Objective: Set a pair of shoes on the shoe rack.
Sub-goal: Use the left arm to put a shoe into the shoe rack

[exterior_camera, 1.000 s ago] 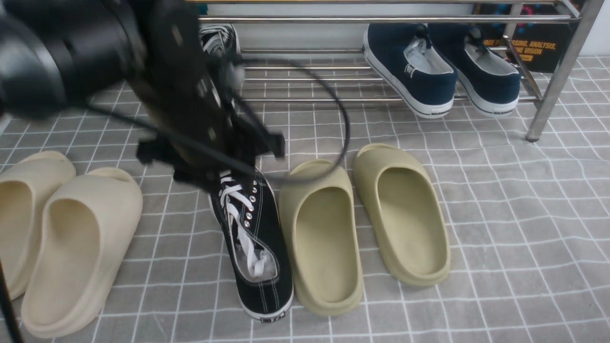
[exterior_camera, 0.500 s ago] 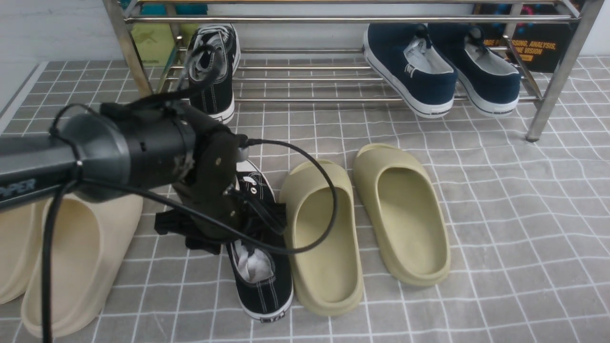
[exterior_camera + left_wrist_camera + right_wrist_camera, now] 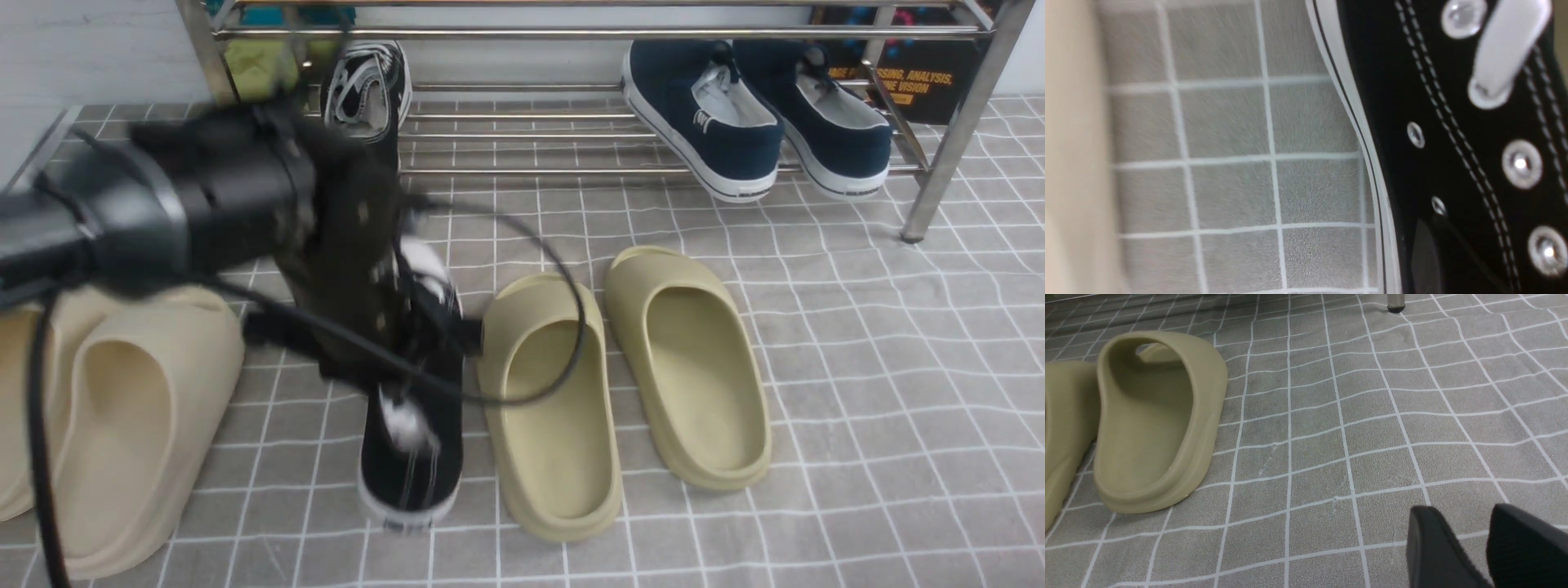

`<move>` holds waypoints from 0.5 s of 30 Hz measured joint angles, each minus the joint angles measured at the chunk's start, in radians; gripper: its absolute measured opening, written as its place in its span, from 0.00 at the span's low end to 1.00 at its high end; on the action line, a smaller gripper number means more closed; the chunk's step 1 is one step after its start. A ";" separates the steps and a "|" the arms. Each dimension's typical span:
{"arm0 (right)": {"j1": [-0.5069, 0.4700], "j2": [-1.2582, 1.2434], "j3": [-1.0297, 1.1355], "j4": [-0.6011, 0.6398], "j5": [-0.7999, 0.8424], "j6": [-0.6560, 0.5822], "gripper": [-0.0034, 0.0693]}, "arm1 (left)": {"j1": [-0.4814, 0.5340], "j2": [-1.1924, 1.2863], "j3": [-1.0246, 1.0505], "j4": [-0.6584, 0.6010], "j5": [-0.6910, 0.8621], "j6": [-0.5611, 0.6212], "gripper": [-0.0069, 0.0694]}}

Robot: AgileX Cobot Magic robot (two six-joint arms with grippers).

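One black sneaker (image 3: 365, 86) with white laces stands on the shoe rack (image 3: 571, 34) at its left end. The other black sneaker (image 3: 412, 441) is in front of the rack, blurred and tilted, between the cream and olive slides. My left gripper (image 3: 404, 343) is shut on its upper near the laces. The left wrist view shows the sneaker's side (image 3: 1412, 81), its eyelets and white sole edge close up, with one dark finger (image 3: 1425, 257) against the canvas. My right gripper (image 3: 1488, 543) is open and empty low over the floor mat, out of the front view.
Two navy slip-on sneakers (image 3: 710, 114) sit on the rack's right part. Two olive slides (image 3: 629, 376) lie right of the held sneaker, and also show in the right wrist view (image 3: 1155, 416). Two cream slides (image 3: 122, 425) lie to its left. A rack leg (image 3: 947, 147) stands at right.
My left arm has dropped onto the sneaker, closed on it and moved up and toward the rack. The sneaker's heel has swung left and its toe has risen.
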 joint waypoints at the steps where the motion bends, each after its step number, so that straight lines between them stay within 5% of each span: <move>1: 0.000 0.000 0.000 0.000 0.000 0.000 0.38 | 0.000 -0.001 -0.038 0.000 0.017 0.018 0.14; 15: 0.000 0.000 0.000 0.000 0.000 0.000 0.38 | 0.156 0.440 -0.820 -0.103 0.153 0.170 0.14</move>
